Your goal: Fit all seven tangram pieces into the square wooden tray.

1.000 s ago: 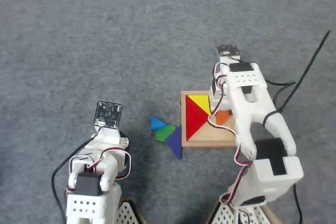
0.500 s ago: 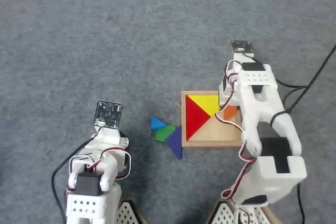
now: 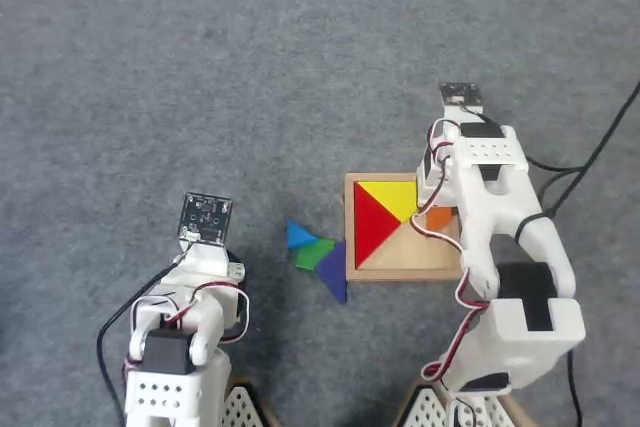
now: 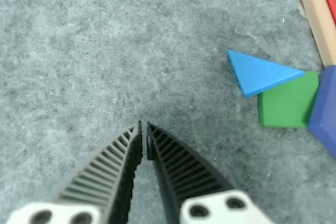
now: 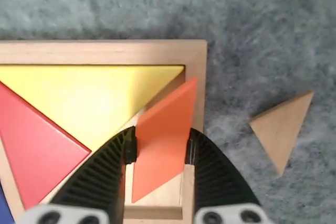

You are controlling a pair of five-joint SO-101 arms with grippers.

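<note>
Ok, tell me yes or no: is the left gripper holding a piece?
No, the left gripper is shut empty.

The high camera is fixed above the table, well back, looking down on the grey mat [image 3: 150, 87]. The left arm [image 3: 185, 347] and right arm [image 3: 500, 287] enter from its near edge. The left wrist camera sits close, facing down along the left gripper [image 4: 143, 125] to the mat. It shares the blue triangle [image 4: 260, 72], green square [image 4: 287, 100] and tray [image 4: 315, 14] rim with the high view. The right wrist camera is closer still, over a tray corner, behind the right gripper [image 5: 157, 148] clamping the orange piece [image 5: 163, 129]. It shares the yellow piece [image 5: 89, 93] and red piece [image 5: 37, 140] with the high view.
</note>
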